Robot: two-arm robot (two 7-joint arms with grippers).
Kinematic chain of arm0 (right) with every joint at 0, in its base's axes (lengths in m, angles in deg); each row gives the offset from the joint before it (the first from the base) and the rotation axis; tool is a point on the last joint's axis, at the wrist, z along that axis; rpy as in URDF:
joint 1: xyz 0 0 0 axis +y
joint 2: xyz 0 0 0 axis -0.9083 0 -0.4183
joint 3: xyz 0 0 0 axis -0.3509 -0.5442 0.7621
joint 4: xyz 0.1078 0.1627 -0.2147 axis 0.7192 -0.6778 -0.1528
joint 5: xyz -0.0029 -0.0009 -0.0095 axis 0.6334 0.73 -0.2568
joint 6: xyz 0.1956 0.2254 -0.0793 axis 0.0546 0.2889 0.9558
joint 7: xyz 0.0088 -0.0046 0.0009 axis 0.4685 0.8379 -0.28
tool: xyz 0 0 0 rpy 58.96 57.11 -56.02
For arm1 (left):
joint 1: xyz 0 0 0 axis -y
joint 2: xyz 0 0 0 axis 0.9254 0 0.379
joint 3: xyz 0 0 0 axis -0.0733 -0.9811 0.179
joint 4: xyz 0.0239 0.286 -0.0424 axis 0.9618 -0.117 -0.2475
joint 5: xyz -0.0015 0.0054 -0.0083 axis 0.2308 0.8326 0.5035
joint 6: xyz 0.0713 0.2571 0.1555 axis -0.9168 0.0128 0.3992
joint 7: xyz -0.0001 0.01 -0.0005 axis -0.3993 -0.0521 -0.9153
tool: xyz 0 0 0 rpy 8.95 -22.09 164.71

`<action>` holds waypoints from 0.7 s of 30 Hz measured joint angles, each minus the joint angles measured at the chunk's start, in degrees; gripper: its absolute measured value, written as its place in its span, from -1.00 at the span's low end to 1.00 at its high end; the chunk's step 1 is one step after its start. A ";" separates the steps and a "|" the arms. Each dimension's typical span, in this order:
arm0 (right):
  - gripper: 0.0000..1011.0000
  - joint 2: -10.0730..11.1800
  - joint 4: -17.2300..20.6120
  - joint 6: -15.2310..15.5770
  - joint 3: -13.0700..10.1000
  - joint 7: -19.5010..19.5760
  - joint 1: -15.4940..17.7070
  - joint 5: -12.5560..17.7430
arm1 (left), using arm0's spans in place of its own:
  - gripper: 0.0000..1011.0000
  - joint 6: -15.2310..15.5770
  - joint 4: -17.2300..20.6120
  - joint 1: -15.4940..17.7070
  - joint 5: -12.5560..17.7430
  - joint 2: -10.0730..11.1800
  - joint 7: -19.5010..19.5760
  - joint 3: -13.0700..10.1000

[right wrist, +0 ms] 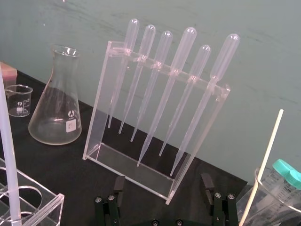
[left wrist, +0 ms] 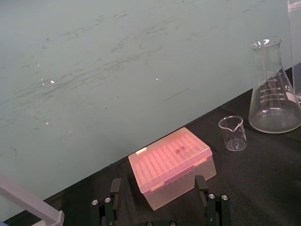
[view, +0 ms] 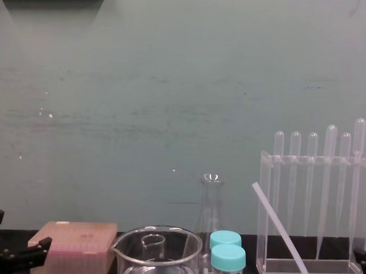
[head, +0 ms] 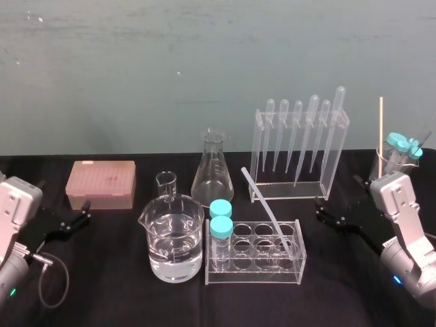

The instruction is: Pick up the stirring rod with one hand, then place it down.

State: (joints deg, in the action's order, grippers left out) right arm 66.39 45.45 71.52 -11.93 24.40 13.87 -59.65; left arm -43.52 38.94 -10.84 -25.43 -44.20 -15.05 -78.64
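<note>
Right hand (head: 323,210) open and empty: pinch the stirring rod (head: 263,202) above the test tube rack (head: 253,275), then lift along its tilt. Left hand (head: 84,212) open, parked.

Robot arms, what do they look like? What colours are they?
Both arms end in boxy pale-grey wrist casings. The left gripper and right gripper are black with angular fingers. A thin grey cable loops beside the left arm.
</note>
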 joint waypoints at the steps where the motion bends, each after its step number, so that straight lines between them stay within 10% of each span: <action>1: 0.98 -0.07 0.00 -0.10 -0.14 -0.03 0.05 -0.12 | 0.98 0.00 0.00 0.00 0.01 0.00 0.00 0.00; 21: 0.98 -2.24 2.59 -16.63 -1.25 -2.00 -0.52 -5.94 | 0.98 0.00 0.00 0.00 0.00 0.00 0.00 0.00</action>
State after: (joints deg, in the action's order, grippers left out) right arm 64.15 48.04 54.89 -13.18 22.40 13.35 -65.59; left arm -43.52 38.94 -10.84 -25.42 -44.20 -15.05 -78.64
